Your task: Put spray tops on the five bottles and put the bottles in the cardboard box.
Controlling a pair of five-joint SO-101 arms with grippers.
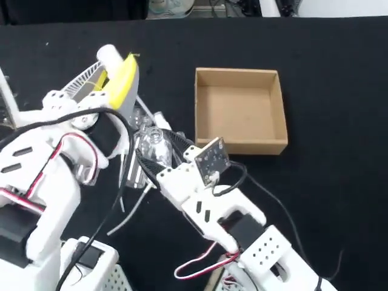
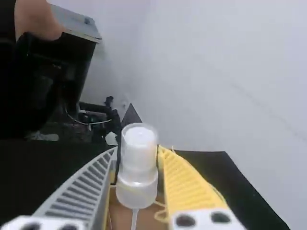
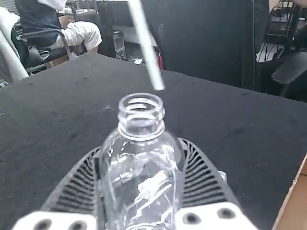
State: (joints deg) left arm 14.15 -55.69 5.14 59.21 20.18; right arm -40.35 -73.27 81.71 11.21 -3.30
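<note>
The spray top (image 2: 138, 143) is clamped between the jaws of the left gripper (image 2: 138, 158), and an open clear bottle (image 3: 139, 182) is gripped upright by the right gripper (image 3: 140, 148). The dip tube (image 3: 146, 48) is held tilted above the bottle's mouth (image 3: 140, 103), its tip just off the rim, so tube and neck axes are judged not yet aligned. One held spray top, one held bottle and one cardboard box (image 1: 240, 145) are counted; further spray tops and clear bottles (image 1: 134, 167) between the arms cannot be counted
</note>
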